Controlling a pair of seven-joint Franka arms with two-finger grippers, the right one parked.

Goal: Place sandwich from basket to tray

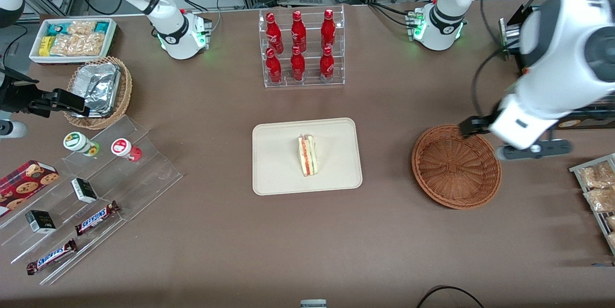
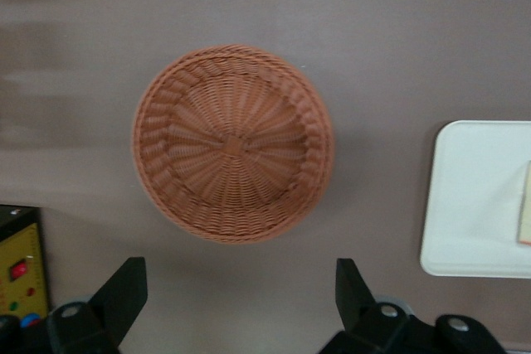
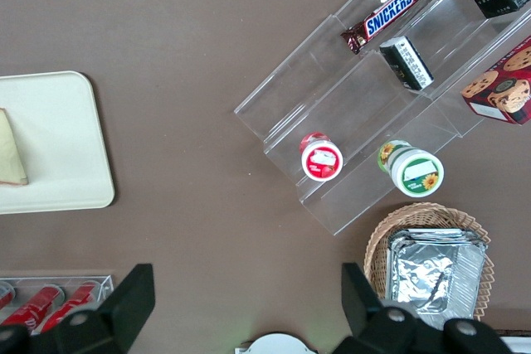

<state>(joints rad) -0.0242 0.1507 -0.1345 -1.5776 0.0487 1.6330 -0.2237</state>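
The sandwich (image 1: 307, 155), judged light, soft and slippery-wrapped, best pinched gently across its bread faces, is seen resting on the tray (image 1: 274, 173), while the gripper (image 2: 236, 296) is held spread and empty above the bare basket (image 1: 455, 166)

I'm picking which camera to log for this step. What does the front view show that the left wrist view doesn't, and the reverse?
Only the front view shows the whole sandwich lying on the tray, plus the red bottles and Snickers bars.

Only the left wrist view shows the hand up close, fingers spread open, empty, above the table beside the basket, and a yellow control box.

Both show the empty basket and the tray.
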